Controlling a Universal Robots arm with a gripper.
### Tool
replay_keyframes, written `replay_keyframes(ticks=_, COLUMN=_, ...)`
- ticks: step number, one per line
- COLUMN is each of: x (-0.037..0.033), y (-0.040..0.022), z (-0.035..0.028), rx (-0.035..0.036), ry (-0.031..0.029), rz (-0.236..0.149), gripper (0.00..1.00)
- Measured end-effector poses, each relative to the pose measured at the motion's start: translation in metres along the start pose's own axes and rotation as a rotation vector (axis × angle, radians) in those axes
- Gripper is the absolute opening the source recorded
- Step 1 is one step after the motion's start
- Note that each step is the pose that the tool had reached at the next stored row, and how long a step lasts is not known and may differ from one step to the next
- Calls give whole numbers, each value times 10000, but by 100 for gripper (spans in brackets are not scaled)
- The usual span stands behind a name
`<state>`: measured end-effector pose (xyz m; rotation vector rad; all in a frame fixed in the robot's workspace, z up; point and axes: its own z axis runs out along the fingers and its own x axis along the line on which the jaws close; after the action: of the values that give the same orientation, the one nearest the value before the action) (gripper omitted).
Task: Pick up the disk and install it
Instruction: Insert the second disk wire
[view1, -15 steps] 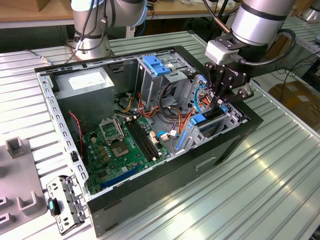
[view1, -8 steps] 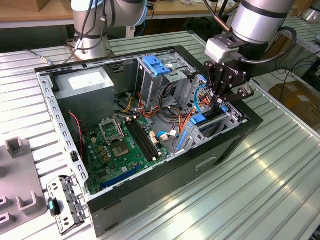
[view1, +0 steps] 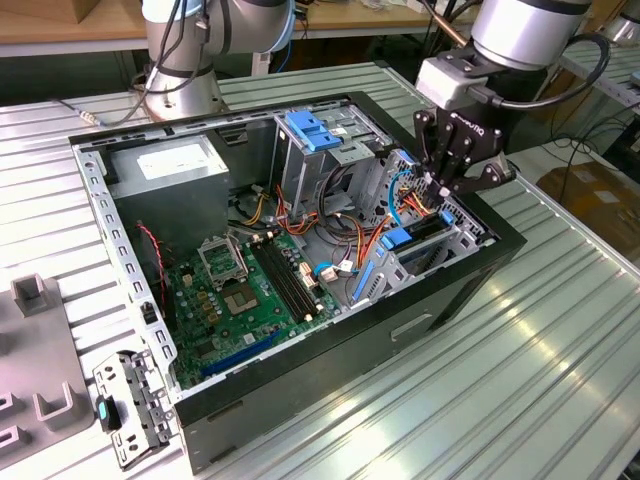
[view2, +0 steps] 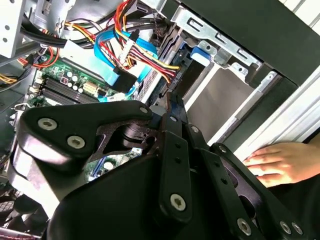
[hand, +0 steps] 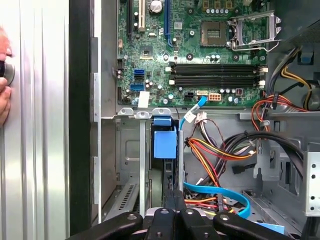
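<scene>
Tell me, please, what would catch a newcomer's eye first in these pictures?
The open computer case lying on the ribbed metal table, its green motherboard exposed, draws the eye first. Next comes the black gripper, reaching down into the drive bay at the exterior view's right end of the case, beside bundles of coloured cables. A person's hand resting beside the case shows in the second wrist view.

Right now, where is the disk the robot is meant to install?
The disk stands on edge in the drive bay at the computer case's front corner, on the exterior view's right, just beneath the pincer and beside the coloured cables.
</scene>
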<state>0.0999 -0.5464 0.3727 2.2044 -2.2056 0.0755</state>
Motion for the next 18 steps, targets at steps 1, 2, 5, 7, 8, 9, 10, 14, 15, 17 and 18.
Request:
replay_keyframes(ticks=1, x=-4, y=0, z=-22, rx=-2, ry=-1, rz=0, gripper=11)
replay_keyframes(ticks=2, x=-9, y=-1, z=-46, rx=-3, ry=-3, rz=1, gripper=11)
replay_keyframes(ticks=5, x=-48, y=-2, z=-120, rx=-13, ry=-3, rz=-1, gripper=11)
replay_keyframes(ticks=7, x=-72, y=-3, z=-154, rx=-23, ry=5, rz=-2, gripper=11)
replay_keyframes(ticks=8, x=-106, y=-4, z=-186, rx=-34, ry=17, rz=-3, gripper=11)
replay_keyframes(ticks=9, x=-135, y=-4, z=-203, rx=-53, ry=33, rz=-3, gripper=11)
replay_keyframes(ticks=10, x=-164, y=-8, z=-213, rx=-93, ry=58, rz=-5, gripper=11)
replay_keyframes(ticks=14, x=-324, y=-36, z=-240, rx=-238, ry=306, rz=-17, gripper=11)
replay_keyframes(ticks=15, x=-396, y=-44, z=-291, rx=-264, ry=418, rz=-17, gripper=11)
replay_keyframes(ticks=17, x=-484, y=-53, z=-303, rx=-307, ry=505, rz=-24, gripper=11)
replay_keyframes(ticks=18, x=-535, y=-63, z=-304, rx=-359, ry=580, rz=-27, gripper=11)
